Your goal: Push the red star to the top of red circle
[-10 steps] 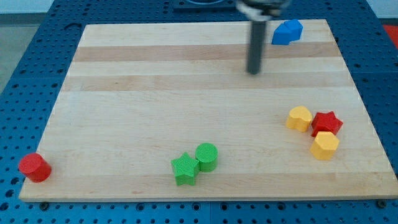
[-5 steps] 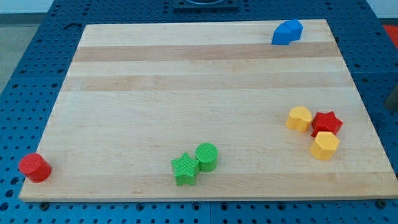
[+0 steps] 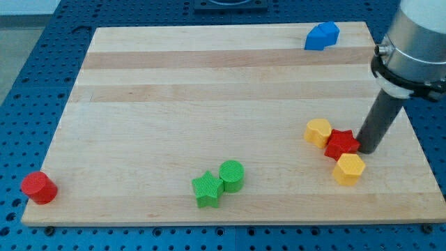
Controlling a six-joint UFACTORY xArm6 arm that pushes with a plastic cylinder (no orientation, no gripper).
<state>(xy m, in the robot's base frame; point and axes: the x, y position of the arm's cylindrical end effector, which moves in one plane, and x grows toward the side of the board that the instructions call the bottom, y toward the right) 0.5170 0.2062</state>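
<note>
The red star [image 3: 341,144] lies at the board's right, between a yellow heart-like block [image 3: 318,131] on its upper left and a yellow hexagon [image 3: 348,169] just below it. My tip [image 3: 365,149] stands against the star's right side, touching it. The red circle, a short cylinder [image 3: 37,187], sits far away at the board's bottom left corner.
A green star [image 3: 207,189] and a green cylinder [image 3: 232,176] sit together at the bottom middle. A blue block [image 3: 321,36] lies near the top right edge. The wooden board [image 3: 174,90] rests on a blue pegboard table. The arm's grey body [image 3: 417,42] hangs over the right edge.
My tip went from the board's top middle, out of view, then came across to the star's right. The star and both yellow blocks have shifted left.
</note>
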